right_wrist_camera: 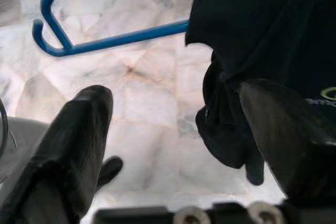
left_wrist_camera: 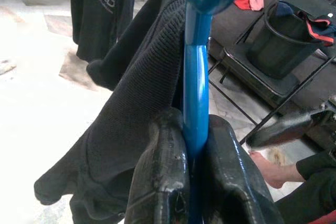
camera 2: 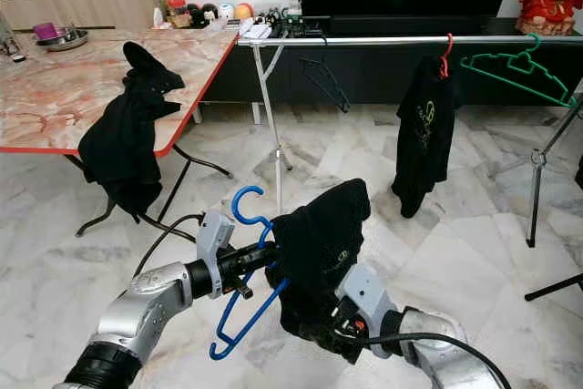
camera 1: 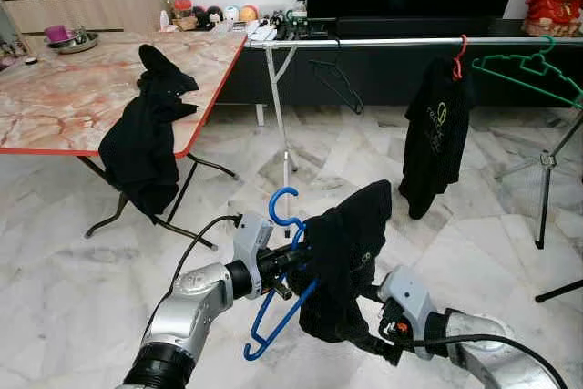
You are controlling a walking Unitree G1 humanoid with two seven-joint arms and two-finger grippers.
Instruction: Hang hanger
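A blue hanger [camera 1: 271, 316] with a black garment [camera 1: 346, 252] draped over it is held in front of me, at about table-top height. My left gripper [camera 1: 290, 266] is shut on the hanger's blue bar [left_wrist_camera: 197, 77], just below the hook. My right gripper [right_wrist_camera: 173, 93] is open under the garment's lower edge [right_wrist_camera: 231, 129], which hangs beside one finger [right_wrist_camera: 283, 129]. The metal clothes rail [camera 1: 383, 42] runs across the back, well beyond both grippers. It carries an empty black hanger [camera 1: 335, 79], a black shirt [camera 1: 435, 134] on a red hanger and a green hanger [camera 1: 528, 68].
A marble-top table [camera 1: 55, 88] stands at the left with another black garment [camera 1: 141, 143] draped over its edge. The rail's stand [camera 1: 284, 125] and a tripod leg [camera 1: 544, 189] are on the tiled floor. A person's foot [left_wrist_camera: 268, 169] is near a black bucket [left_wrist_camera: 283, 35].
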